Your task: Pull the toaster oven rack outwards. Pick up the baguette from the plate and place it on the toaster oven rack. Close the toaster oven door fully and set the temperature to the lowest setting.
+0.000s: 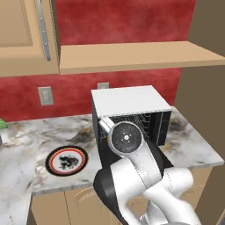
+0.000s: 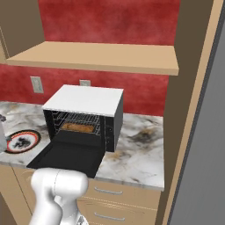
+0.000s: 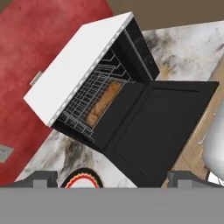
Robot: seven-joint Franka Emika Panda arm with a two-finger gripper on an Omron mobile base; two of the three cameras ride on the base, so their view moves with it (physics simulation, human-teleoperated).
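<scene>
The toaster oven [image 2: 83, 115], black with a flat white top, stands on the bench ahead of the gripper [image 3: 111, 179]. Its toaster oven door [image 2: 68, 159] lies folded down flat toward the gripper. Inside, the tan baguette [image 3: 103, 103] lies lengthwise on the silver toaster oven rack [image 3: 89, 103]. The red-and-black-rimmed plate [image 1: 67, 161] sits bare on the bench beside the oven, nearest the gripper.

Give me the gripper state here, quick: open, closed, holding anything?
Gripper: open, jaws wide apart, holding nothing; it faces the toaster oven door, which lies folded down.
</scene>
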